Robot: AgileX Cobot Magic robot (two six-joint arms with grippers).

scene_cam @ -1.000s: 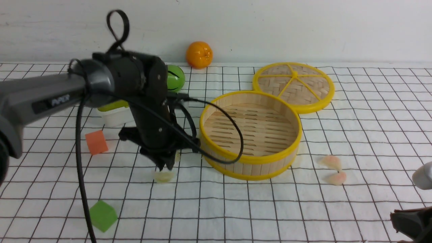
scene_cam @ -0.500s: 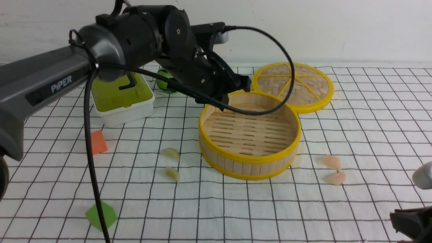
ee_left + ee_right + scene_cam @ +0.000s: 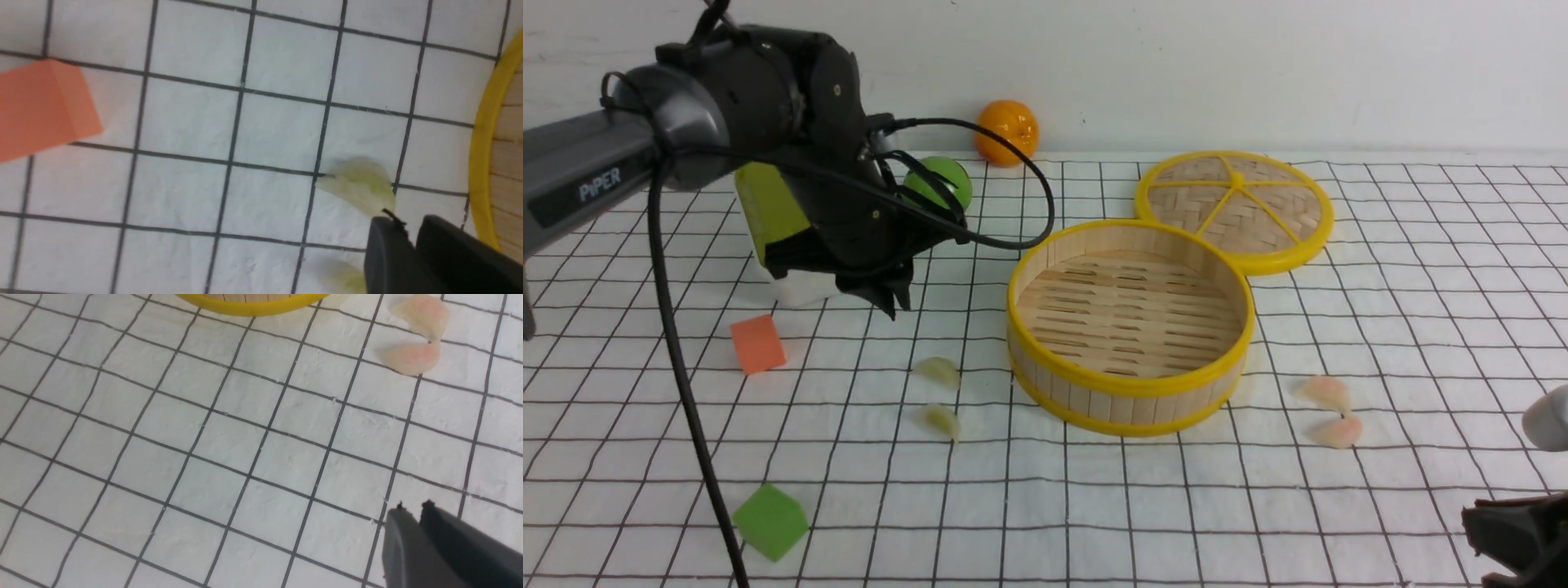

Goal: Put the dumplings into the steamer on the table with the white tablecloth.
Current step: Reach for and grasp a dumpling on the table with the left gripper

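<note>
Front and wrist views show left hand [image 3: 408, 222] and right hand [image 3: 413, 508] nearly closed, empty. Front, upper left: black arm [image 3: 768, 98] blocks green-lidded white box [image 3: 768, 212].

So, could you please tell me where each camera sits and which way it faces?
Front view: between the arms, facing forward over the steamer to the wall; left arm shows.
Left wrist view: on the left wrist, looking down at a yellow-green dumpling and orange cube; its jaws show.
Right wrist view: on the right wrist, looking down at two pink dumplings; its jaws show.
Shared: front and right wrist views both show the pink dumplings.
</note>
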